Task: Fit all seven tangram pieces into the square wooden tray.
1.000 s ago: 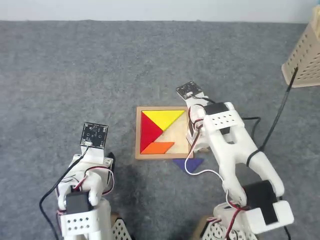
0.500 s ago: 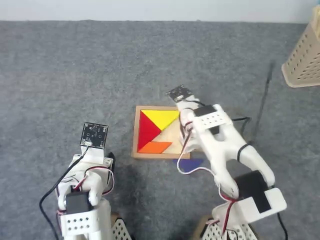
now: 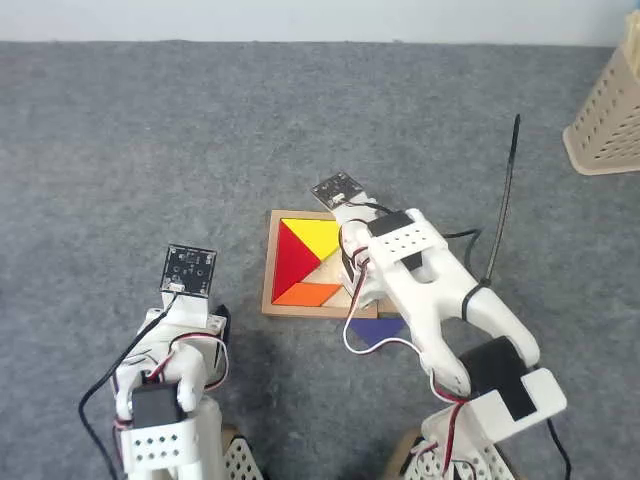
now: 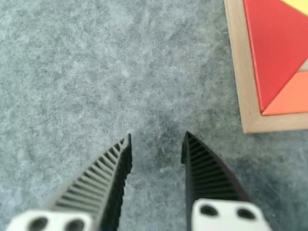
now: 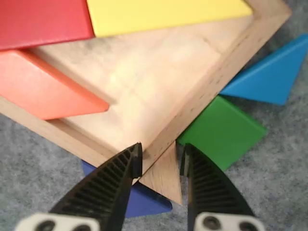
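Right gripper (image 5: 162,147) parted over tray (image 5: 226,67) corner, 3 pieces (image 5: 43,19) inside, green square (image 5: 221,130), blue triangle (image 5: 269,72) outside

Bright, even light from above; soft dark shadow on grey carpet (image 4: 72,57) btwn left gripper (image 4: 157,139) tips.

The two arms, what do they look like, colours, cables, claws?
The left arm and right arm are white plastic with black motors and loose red, white and black cables. The left claw and right claw have black, ridged, tapering fingers on white bases.
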Controlling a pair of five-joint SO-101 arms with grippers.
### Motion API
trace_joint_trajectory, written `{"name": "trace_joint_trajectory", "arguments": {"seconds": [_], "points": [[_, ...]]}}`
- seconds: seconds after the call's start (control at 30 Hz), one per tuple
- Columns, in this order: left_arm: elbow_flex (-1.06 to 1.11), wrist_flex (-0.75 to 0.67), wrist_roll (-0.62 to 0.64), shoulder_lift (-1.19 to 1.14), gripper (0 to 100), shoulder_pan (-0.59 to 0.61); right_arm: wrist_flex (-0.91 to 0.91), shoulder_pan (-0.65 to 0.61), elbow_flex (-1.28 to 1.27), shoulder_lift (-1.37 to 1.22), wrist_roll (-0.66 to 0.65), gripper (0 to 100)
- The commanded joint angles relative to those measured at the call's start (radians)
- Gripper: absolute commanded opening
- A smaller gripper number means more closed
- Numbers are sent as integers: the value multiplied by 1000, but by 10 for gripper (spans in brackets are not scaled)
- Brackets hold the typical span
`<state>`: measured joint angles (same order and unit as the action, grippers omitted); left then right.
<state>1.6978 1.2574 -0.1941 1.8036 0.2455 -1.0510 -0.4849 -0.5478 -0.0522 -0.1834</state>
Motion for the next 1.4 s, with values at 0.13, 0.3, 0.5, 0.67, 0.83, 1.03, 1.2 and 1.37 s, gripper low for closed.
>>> {"name": "trace_joint_trajectory", "arguments": {"seconds": [0.13,0.3,0.5,0.67,0.83,1.03,1.2,1.37], "points": [[-12,5,-5,6,168,-2,-79,91,32,2,-46,141],[-12,5,-5,6,168,-2,-127,107,25,65,-117,144],[-12,5,-5,6,168,-2,-99,102,-54,156,-129,145],[-12,5,-5,6,168,-2,-151,113,-61,248,-160,145],[-12,5,-5,6,168,-2,-148,101,-138,302,-261,146],[-12,5,-5,6,168,-2,-42,96,-176,183,-256,210],[-12,5,-5,6,168,-2,22,104,-173,73,-252,213],[-12,5,-5,6,168,-2,27,114,-166,58,-247,188]]}}
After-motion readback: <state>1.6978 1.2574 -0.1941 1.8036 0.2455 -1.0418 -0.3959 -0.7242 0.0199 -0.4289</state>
